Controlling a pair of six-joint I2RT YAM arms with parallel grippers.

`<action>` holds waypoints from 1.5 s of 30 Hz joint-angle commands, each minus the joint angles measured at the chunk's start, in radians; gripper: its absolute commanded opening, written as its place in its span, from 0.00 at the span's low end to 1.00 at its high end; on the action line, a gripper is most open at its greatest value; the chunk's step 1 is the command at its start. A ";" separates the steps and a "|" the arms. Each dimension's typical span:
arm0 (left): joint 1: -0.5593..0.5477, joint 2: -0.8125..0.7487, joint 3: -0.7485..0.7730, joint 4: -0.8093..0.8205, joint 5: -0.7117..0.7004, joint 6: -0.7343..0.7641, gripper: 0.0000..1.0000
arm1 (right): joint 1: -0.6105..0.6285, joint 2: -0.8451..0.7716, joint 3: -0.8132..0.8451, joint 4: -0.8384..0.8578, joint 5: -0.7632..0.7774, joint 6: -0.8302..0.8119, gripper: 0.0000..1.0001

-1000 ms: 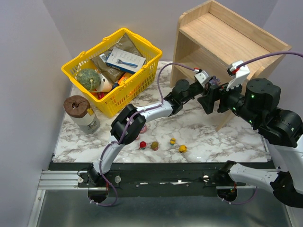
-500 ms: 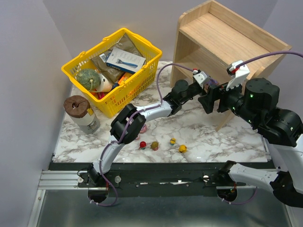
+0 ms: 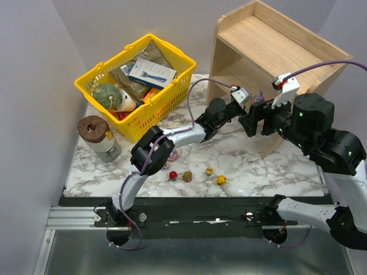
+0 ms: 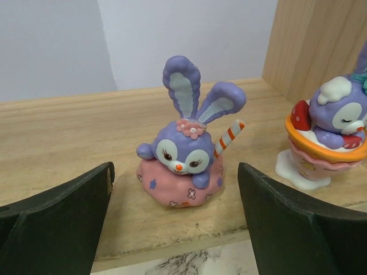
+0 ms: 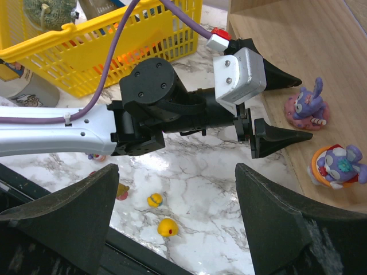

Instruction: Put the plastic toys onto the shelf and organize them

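Note:
The wooden shelf (image 3: 269, 43) stands at the back right. On its lower board sits a purple long-eared toy on a pink cushion (image 4: 182, 166) (image 5: 307, 106), and beside it a second purple toy in an orange cup (image 4: 325, 140) (image 5: 338, 166). My left gripper (image 4: 175, 200) (image 5: 291, 106) (image 3: 252, 103) is open at the board's front edge, its fingers either side of the cushion toy without touching it. My right gripper (image 5: 175, 192) (image 3: 248, 123) hangs open and empty above the left wrist. On the marble lie a red toy (image 3: 172, 175), an olive-brown one (image 3: 187, 176) and two yellow ones (image 3: 209, 171) (image 3: 221, 180) (image 5: 167, 227).
A yellow basket (image 3: 97, 74) of groceries with a green-grey gourd (image 3: 106, 94) stands at the back left. A jar with a brown lid (image 3: 94, 129) stands in front of it. A pink toy (image 3: 171, 156) shows partly under the left arm's elbow.
My left gripper has opened and let go of the cushion toy on the lower board. The right arm has shifted slightly left, its gripper still open.

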 commanded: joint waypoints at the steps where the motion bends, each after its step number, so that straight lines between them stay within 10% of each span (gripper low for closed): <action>1: 0.009 -0.022 -0.028 -0.017 -0.050 -0.013 0.95 | 0.006 0.003 -0.002 -0.022 0.028 0.014 0.89; 11: 0.020 0.049 0.096 -0.077 0.021 -0.026 0.91 | 0.006 0.015 0.001 -0.029 0.027 0.008 0.89; 24: 0.031 0.069 0.150 -0.157 0.085 -0.060 0.62 | 0.005 0.009 -0.013 -0.031 0.039 0.002 0.89; 45: -0.006 0.053 0.106 -0.138 0.004 -0.094 0.63 | 0.005 0.009 -0.034 -0.029 0.051 0.011 0.89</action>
